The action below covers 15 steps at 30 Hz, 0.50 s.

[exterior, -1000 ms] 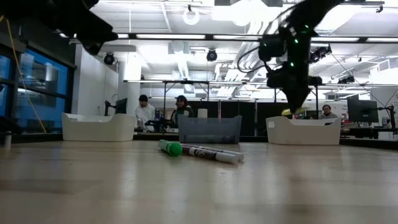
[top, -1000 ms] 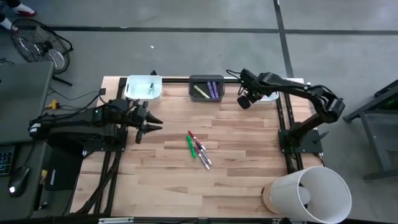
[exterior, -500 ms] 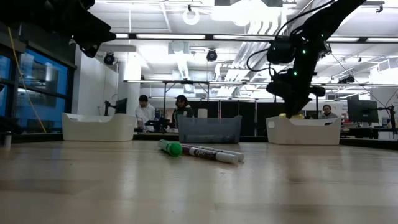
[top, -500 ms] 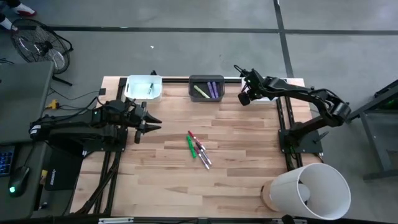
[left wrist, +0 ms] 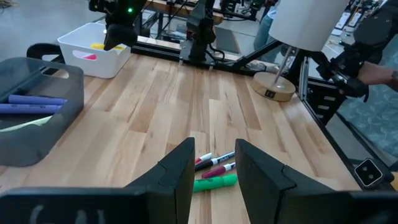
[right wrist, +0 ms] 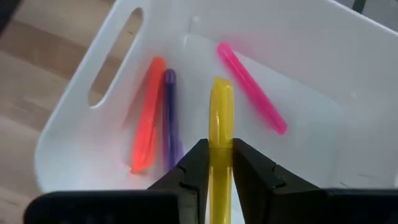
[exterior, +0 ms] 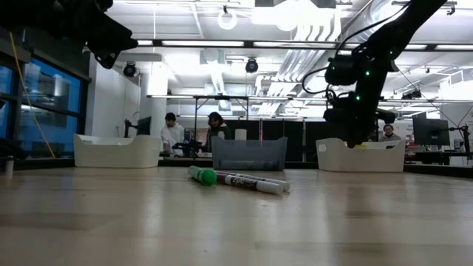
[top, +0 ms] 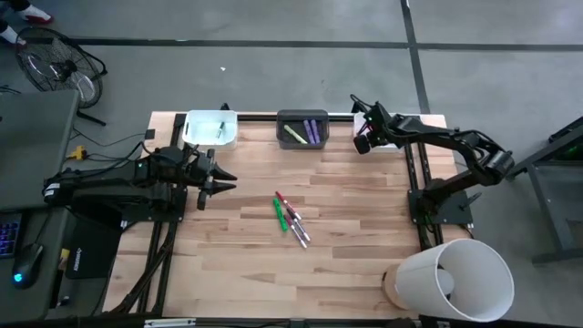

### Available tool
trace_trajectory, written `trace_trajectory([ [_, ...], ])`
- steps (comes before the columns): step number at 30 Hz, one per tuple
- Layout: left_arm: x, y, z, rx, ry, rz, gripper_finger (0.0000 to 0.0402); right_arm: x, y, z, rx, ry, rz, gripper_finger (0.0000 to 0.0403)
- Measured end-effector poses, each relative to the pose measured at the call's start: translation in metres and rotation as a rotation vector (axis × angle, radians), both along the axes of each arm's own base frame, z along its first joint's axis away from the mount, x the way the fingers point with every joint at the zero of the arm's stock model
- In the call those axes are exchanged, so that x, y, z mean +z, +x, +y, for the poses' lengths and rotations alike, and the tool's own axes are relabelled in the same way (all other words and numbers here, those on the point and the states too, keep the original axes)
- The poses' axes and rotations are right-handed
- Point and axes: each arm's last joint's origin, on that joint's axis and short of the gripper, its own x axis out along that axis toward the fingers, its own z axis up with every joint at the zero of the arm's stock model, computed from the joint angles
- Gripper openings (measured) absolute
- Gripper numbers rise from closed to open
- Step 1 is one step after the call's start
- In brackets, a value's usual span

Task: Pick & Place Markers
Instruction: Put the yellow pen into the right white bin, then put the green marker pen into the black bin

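A yellow marker (right wrist: 220,155) is held lengthwise between the narrow fingers of the right gripper (right wrist: 215,168), which is poised over a white bin (right wrist: 81,124) at the table's far right corner. Directly beyond the fingertips, an orange marker (right wrist: 148,132), a purple marker (right wrist: 170,118) and a pink marker (right wrist: 252,87) are seen lying on the bin's floor.

The left gripper (left wrist: 212,163) is parked high above the table with its fingers apart and nothing between them. Just ahead of it, a small cluster is left on the wood: a green marker (left wrist: 214,183), a red-capped marker (left wrist: 203,159) and two pale-barrelled ones (left wrist: 217,167). More markers are stored in a grey bin (top: 302,129) and a second white bin (top: 209,128) along the far edge.

The markers are judged light, rigid and smooth-skinned, so little squeeze should be needed, though a round barrel could roll or slip. A grip across the middle of the barrel, fingers square to its length, is judged safest.
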Motion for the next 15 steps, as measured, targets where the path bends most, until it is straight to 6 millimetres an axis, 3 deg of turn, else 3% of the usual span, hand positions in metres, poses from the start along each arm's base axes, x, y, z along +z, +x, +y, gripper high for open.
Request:
trace_trajectory([
  [15,0.0000,0.0000,-0.0001,0.002,-0.015,0.001,0.0113,0.0017,0.0058,-0.0028,0.084,-0.020,-0.067,0.0137],
])
